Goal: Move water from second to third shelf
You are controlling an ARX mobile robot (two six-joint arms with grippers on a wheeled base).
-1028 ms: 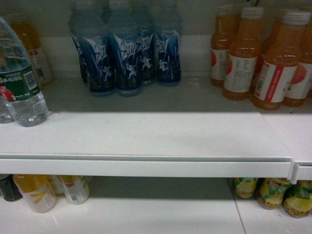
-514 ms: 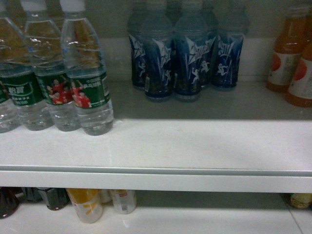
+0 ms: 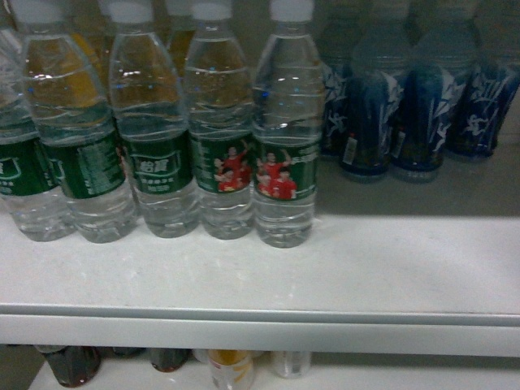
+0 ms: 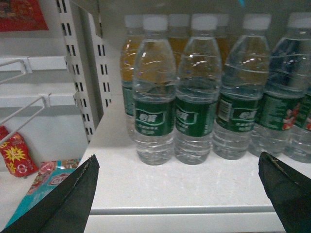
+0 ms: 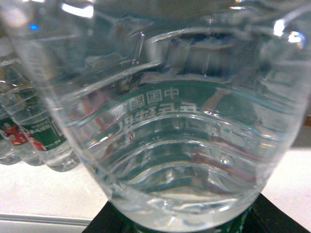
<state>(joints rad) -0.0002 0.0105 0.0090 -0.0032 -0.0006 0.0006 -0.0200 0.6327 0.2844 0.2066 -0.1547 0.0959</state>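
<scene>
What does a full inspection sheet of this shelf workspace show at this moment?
Surface: white shelf, bare on the right, front edge unobstructed.
Job's things: water bottles upright in a row on the left; close bottle fills the right wrist view.
Clutter: blue bottles at the back right; dark bottle and yellow bottle on the shelf below.
Grippers: left gripper open, facing the row, touching nothing; right gripper shows only dark parts under the close bottle, grip unclear.
Cables: nothing seen.
Surroundings: slotted upright, wire racks and snack packets to the left.
</scene>
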